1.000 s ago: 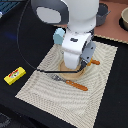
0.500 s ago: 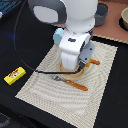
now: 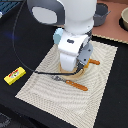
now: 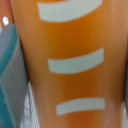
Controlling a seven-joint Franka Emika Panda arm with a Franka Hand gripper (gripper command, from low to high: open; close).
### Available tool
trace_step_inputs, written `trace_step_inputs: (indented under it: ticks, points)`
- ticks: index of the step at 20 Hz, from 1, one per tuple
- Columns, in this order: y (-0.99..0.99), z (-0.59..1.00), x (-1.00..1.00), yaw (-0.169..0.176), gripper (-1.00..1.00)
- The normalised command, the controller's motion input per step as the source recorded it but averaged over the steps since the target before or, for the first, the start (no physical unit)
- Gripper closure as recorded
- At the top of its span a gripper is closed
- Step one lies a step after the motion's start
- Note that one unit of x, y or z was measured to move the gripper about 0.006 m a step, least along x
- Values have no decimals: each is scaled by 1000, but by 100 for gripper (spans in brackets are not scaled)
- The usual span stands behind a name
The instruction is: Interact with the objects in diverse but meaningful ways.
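Exterior view: even, moderately bright light, low resolution, soft throughout. Mild sheen on glossy white robot arm housing. Faint soft shadow on cream woven placemat directly under arm. Small yellow rectangular box with red marks, well apart from arm, blurred, marks unreadable. Wrist view: heavily out of focus; orange striped object fills frame, pale stripes smeared, no glare.

The object under the gripper is orange with pale curved stripes. The small box is yellow with red marks, lying on a black worktop. The mat is cream with fine ribbing, and the fork has an orange handle.
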Motion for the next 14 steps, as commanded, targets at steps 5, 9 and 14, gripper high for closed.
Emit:
trace_step_inputs:
  ticks: [5, 9, 14]
  points:
    - [-11, -255, -132, 33, 100]
    - [-71, -86, -131, 34, -100]
    - [-67, 202, -115, 36, -100]
